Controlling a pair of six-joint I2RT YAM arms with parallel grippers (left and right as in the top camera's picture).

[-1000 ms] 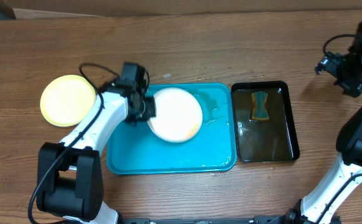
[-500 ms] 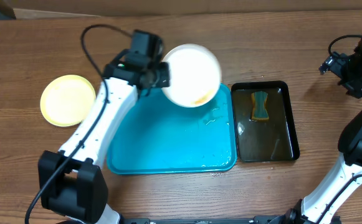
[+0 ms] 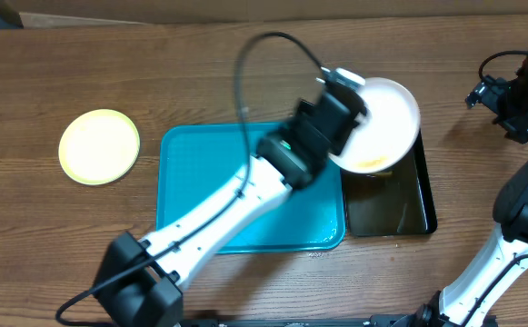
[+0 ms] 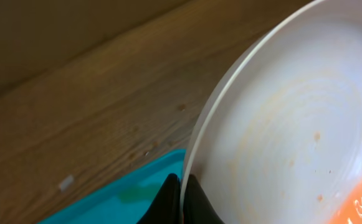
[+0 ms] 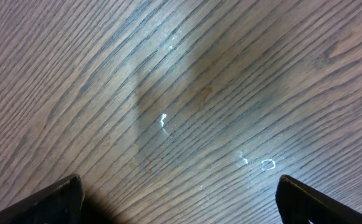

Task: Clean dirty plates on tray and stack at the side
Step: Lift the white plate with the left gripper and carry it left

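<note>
Although the left arm covers part of it from overhead, I can see the white plate (image 3: 386, 123) clamped by its rim between the closed left fingers (image 4: 168, 202). It is tilted and held over the far end of the black tray (image 3: 400, 213), whose upper part it hides. An orange smear (image 4: 357, 202) sits at the plate's low edge, cut off by the wrist view's border. Behind those fingers lies the turquoise tray (image 3: 191, 182), partly under the arm. Well beyond it, the pale yellow plate (image 3: 99, 146) rests on the worktop (image 3: 245, 64). My right fingers (image 5: 50, 199) are spread wide, holding nothing, over bare wood; only their tips show.
</note>
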